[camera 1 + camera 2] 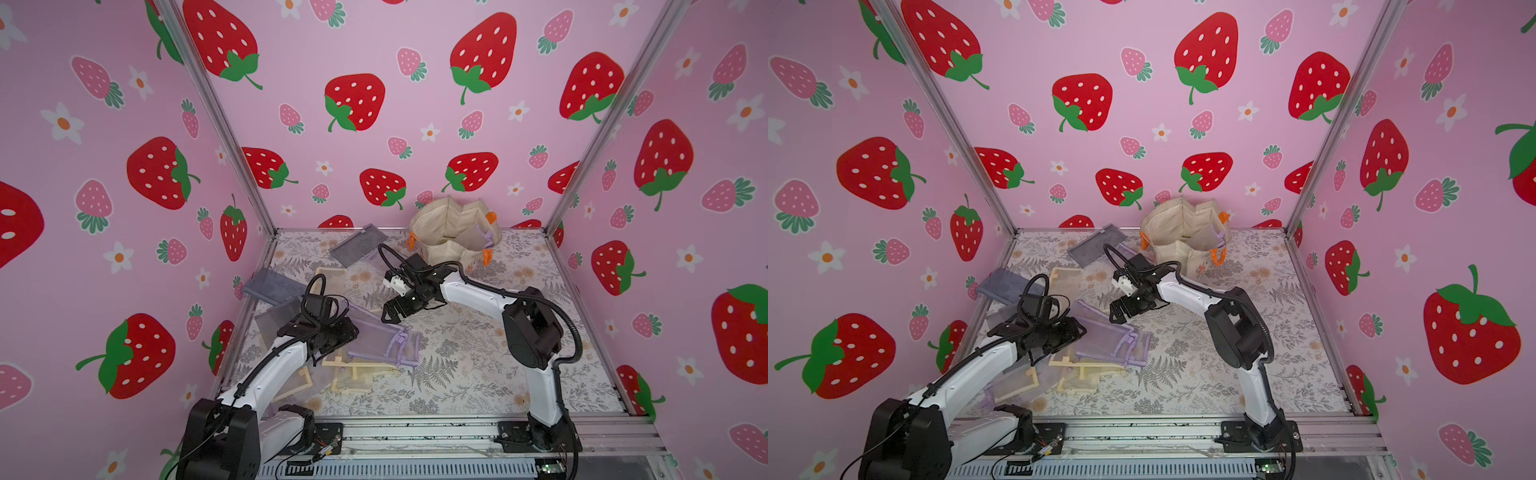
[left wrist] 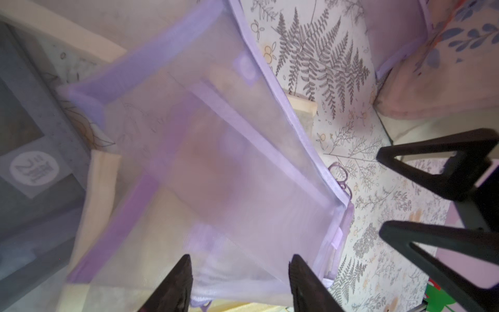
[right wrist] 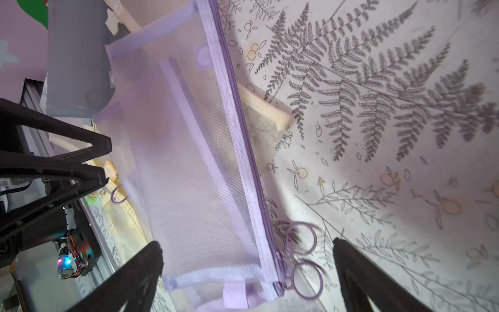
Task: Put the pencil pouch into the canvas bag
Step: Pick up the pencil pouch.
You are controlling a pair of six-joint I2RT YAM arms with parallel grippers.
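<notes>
the pencil pouch point(image 1: 376, 334), a lilac see-through mesh pouch with a zipper along one long edge, is lying across a pile of cream pouches point(image 1: 353, 370) on the near left part of the surface point(image 1: 478, 353). it is sitting well apart from the canvas bag point(image 1: 446, 226).

the canvas bag is standing open at the far side of the surface, against the back wall point(image 1: 415, 124). its orange handles point(image 1: 491, 218) are hanging at the rim. both top views are showing it.

the left hand point(image 2: 240, 270) is positioned over one short end of the pencil pouch. its fingers point(image 2: 181, 286) are standing apart, with a stretch of mesh showing in the gap. whether they are touching the mesh cannot be told.

the right hand point(image 1: 390, 318) is hanging over the zipper end of the pencil pouch. its fingers point(image 3: 140, 272) are spread wide and are holding nothing. in the right wrist view the ring pulls point(image 3: 300, 237) of the zipper are lying between them.

two grey pouches point(image 1: 358, 247) point(image 1: 274, 286) are lying on the far left part of the surface, behind the pile.
</notes>
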